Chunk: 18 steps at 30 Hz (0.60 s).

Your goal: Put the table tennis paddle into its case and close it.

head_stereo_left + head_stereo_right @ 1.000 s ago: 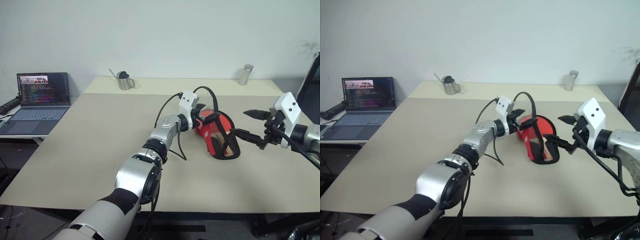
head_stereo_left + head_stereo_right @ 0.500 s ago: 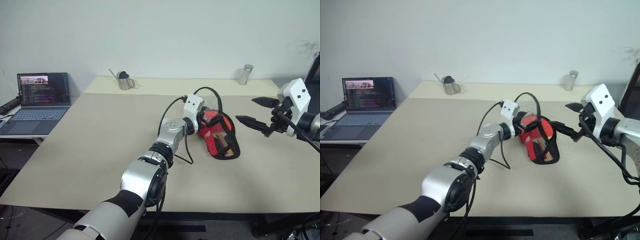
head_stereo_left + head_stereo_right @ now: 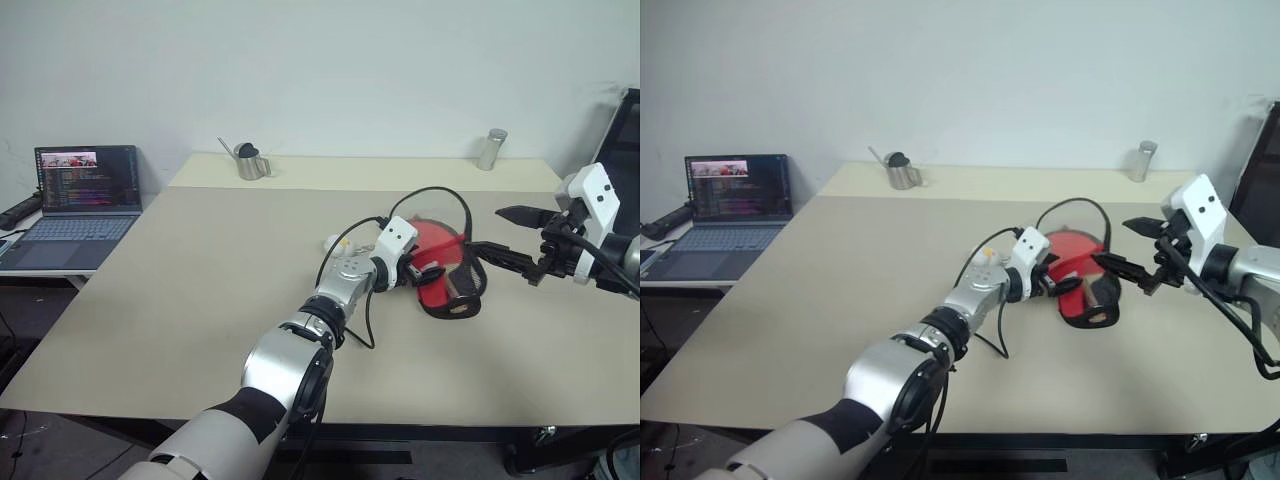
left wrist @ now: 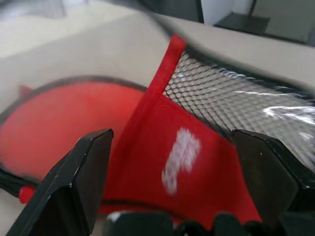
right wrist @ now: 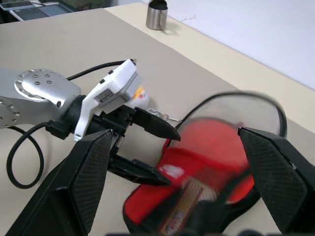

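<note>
Mostly hidden inside the case, the paddle's handle is blurred; both claws, left claw and right claw, are spread apart.

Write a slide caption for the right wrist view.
Left claw open at the red case on the table.

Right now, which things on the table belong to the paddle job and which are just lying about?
Job: case, red and black, with the paddle handle showing inside its mesh.
Lying about: metal watering can, metal cylinder, white ball, laptop on the side desk.
</note>
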Motion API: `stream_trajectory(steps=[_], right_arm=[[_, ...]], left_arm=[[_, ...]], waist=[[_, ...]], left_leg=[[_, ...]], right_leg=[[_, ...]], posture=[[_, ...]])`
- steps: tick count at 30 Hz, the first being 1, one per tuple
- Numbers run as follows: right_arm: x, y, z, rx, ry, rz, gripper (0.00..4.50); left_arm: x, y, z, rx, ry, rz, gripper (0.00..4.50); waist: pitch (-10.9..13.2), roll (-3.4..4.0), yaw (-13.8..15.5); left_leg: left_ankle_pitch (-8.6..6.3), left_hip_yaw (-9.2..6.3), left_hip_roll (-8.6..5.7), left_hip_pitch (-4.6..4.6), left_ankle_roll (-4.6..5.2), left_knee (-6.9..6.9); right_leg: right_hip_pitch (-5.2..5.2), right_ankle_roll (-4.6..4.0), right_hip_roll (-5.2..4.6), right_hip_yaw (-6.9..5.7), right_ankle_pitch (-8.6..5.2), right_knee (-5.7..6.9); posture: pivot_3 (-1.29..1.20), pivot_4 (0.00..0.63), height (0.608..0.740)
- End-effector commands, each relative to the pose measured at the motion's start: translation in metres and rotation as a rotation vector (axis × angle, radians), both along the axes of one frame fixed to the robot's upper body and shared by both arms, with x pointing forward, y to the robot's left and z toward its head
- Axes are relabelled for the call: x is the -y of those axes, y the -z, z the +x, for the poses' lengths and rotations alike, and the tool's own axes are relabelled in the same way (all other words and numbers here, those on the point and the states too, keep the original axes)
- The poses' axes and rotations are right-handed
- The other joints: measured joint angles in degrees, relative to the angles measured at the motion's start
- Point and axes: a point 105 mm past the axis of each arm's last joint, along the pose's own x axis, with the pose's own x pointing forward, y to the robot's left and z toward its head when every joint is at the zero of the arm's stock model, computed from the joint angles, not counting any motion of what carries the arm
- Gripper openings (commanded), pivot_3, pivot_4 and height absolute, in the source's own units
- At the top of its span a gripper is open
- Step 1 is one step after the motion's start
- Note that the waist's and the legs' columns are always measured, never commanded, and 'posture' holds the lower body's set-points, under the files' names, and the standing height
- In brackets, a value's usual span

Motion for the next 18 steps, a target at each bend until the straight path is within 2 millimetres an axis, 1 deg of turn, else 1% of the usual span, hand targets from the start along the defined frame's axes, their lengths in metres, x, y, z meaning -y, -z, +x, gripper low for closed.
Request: stream_trajectory(steps=[1,4,6,8,12,16,18], right_arm=[[0.002,-0.013,-0.008,0.053,0.018,0.0,4.45],[0.003,-0.011,-0.007,0.05,0.035,0.015,4.45],[0.006,-0.007,-0.004,0.038,0.063,0.03,4.45],[0.009,-0.004,0.0,0.026,0.093,0.054,4.45],[0.011,0.011,0.012,-0.048,0.137,0.148,4.45],[0.012,0.027,0.028,-0.13,0.181,0.229,4.45],[0.016,0.034,0.039,-0.153,0.222,0.252,4.45]], left_arm=[[0.021,-0.027,-0.007,0.063,0.061,-0.055,4.23],[0.02,-0.043,-0.007,0.07,0.078,-0.123,4.23],[0.014,-0.054,-0.005,0.081,0.097,-0.17,4.23],[0.002,-0.062,-0.003,0.11,0.118,-0.189,4.23],[-0.036,-0.071,0.004,0.146,0.153,-0.214,4.23],[-0.079,-0.075,0.002,0.214,0.224,-0.15,4.23],[-0.101,-0.081,0.003,0.239,0.227,-0.135,4.23]], waist=[[0.0,0.0,0.0],[0.0,0.0,0.0],[0.0,0.0,0.0],[0.0,0.0,0.0],[0.0,0.0,-0.4],[0.0,0.05,-0.7],[0.0,0.05,-0.8]], left_leg=[[0.0,0.0,0.0,0.0,0.0,0.0],[0.0,0.02,0.0,-0.01,0.0,0.0],[0.0,0.01,0.0,0.0,0.0,0.0],[0.0,0.01,0.0,0.0,0.0,0.0],[0.0,0.06,0.03,0.08,0.0,-0.01],[0.01,0.1,0.06,0.15,-0.01,-0.05],[0.01,0.1,0.07,0.16,-0.01,-0.04]], right_leg=[[0.0,0.0,0.0,0.0,0.0,0.0],[0.0,0.0,0.0,0.01,0.0,0.0],[0.0,0.0,0.0,0.0,0.0,0.01],[0.0,0.0,0.0,0.0,0.0,0.01],[0.0,0.0,0.02,0.04,0.0,0.06],[0.01,-0.01,0.04,0.07,0.0,0.11],[0.01,-0.01,0.04,0.07,0.0,0.1]], posture=[[0.0,0.15,0.74],[0.0,0.15,0.74],[0.0,0.15,0.74],[0.0,0.15,0.74],[0.0,0.15,0.74],[0.0,0.15,0.74],[0.0,0.15,0.74]])
